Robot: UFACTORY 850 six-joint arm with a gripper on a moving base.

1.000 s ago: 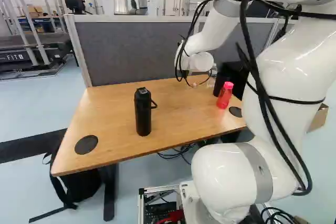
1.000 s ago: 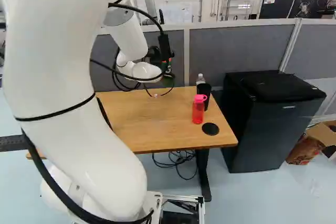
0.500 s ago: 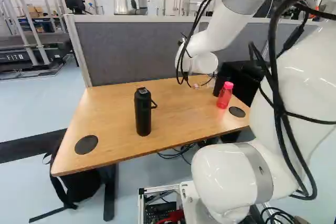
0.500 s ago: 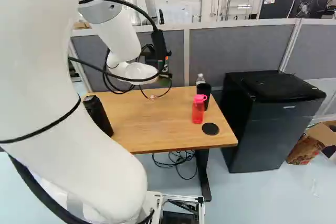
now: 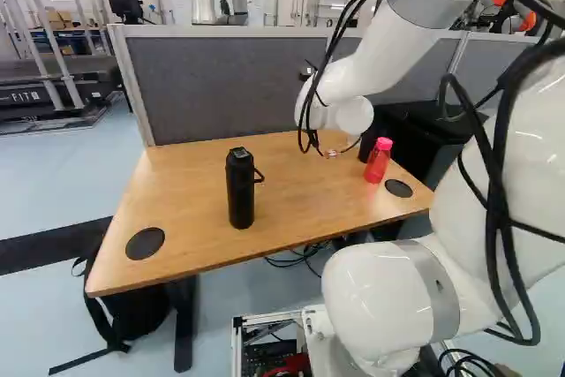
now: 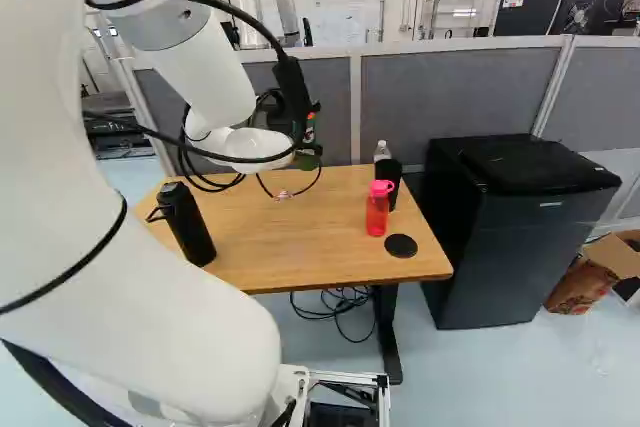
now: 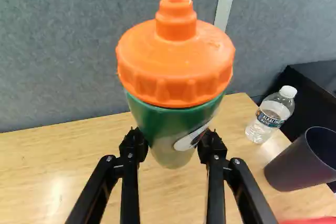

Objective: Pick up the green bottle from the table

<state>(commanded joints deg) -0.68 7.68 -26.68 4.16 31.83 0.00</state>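
Ok so the green bottle is gripped by the claw over the table, but it's totally hidden by the arm in the left base view.

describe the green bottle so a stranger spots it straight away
Find the wooden table before the grey partition, then the white arm reaching over it. The green bottle is held in that arm's black gripper. Its orange cap separates it from the clear bottle, red bottle and black bottle standing there.
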